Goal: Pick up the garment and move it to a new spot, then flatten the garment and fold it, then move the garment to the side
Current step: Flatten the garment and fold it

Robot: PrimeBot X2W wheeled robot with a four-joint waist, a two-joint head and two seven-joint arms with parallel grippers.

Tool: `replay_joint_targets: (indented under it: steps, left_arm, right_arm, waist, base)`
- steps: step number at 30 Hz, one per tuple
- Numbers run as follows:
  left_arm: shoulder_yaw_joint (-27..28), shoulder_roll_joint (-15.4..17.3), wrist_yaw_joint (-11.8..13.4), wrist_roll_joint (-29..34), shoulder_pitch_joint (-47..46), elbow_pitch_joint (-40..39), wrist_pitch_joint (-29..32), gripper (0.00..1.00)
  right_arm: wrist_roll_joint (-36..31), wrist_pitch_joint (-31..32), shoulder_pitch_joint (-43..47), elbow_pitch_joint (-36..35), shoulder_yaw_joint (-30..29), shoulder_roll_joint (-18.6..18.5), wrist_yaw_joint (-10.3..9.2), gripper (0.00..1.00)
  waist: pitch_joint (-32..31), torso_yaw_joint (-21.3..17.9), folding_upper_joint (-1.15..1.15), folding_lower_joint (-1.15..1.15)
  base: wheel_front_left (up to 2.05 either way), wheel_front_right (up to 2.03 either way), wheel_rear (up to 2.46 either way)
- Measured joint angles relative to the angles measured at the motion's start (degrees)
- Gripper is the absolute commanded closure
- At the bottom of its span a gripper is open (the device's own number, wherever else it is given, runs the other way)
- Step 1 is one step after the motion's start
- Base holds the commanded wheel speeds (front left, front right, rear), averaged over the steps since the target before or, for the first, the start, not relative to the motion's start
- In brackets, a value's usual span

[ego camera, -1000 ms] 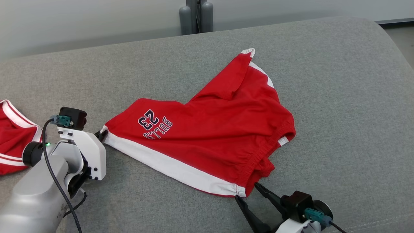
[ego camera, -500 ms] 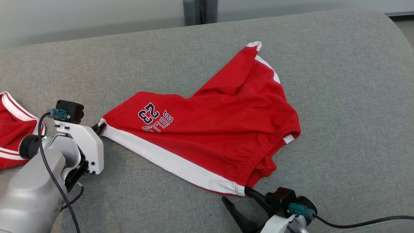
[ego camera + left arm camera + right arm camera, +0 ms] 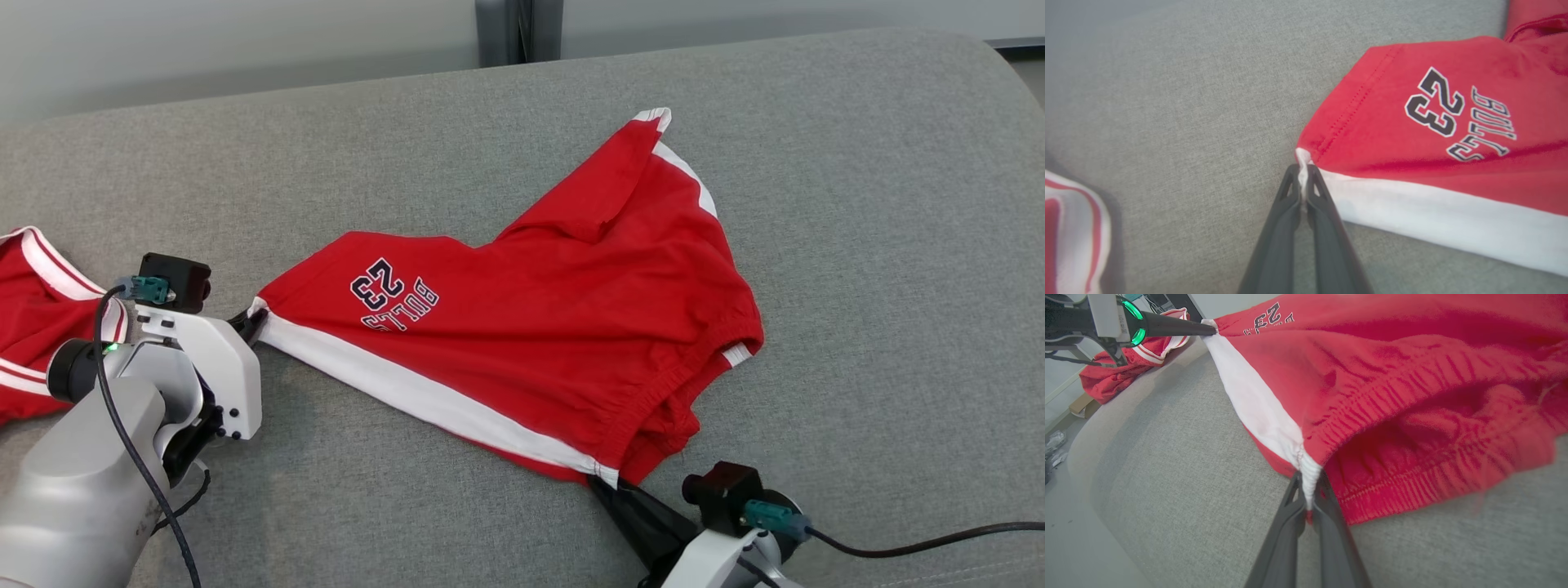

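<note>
The garment (image 3: 555,318) is a pair of red shorts with white side stripes and a dark "BULLS 23" print, lying spread on the grey cushion (image 3: 857,245). My left gripper (image 3: 251,321) is shut on the garment's white hem corner (image 3: 1302,163) at the left end of the side stripe. At the near end of that stripe, my right gripper (image 3: 608,488) is shut on the waistband corner (image 3: 1310,473). The stripe (image 3: 1249,400) runs between the two grips. The far leg (image 3: 645,155) lies away from me, partly folded.
A second red and white garment (image 3: 33,310) lies at the cushion's left edge. A dark post (image 3: 519,28) stands behind the cushion. The cushion's right side and rear are bare grey fabric. A black cable (image 3: 922,543) trails from my right wrist.
My right gripper moved in onto the waistband corner and shut on it; it was open just short of the garment a second ago. The head camera has shifted slightly. My left grip is unchanged.
</note>
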Motion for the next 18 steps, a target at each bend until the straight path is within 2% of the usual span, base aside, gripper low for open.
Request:
replay_joint_targets:
  steps: [9, 18]
  left_arm:
    - [0.9, -0.7, 0.0, -4.1, 3.1, -3.0, -3.5, 1.0]
    - [4.5, -2.8, 0.0, -11.0, 5.3, -9.4, -5.1, 1.0]
  right_arm:
    - [6.4, -0.5, 1.3, -8.1, -2.1, -5.0, 0.0, 1.0]
    - [9.1, 0.9, 0.3, -14.9, -9.8, -10.3, 0.0, 1.0]
  waist:
    - [-2.8, 0.3, 0.0, 0.0]
    - [-7.1, 1.3, 0.0, 0.0]
  base:
    - [0.0, 0.0, 0.0]
    - [0.0, 0.0, 0.0]
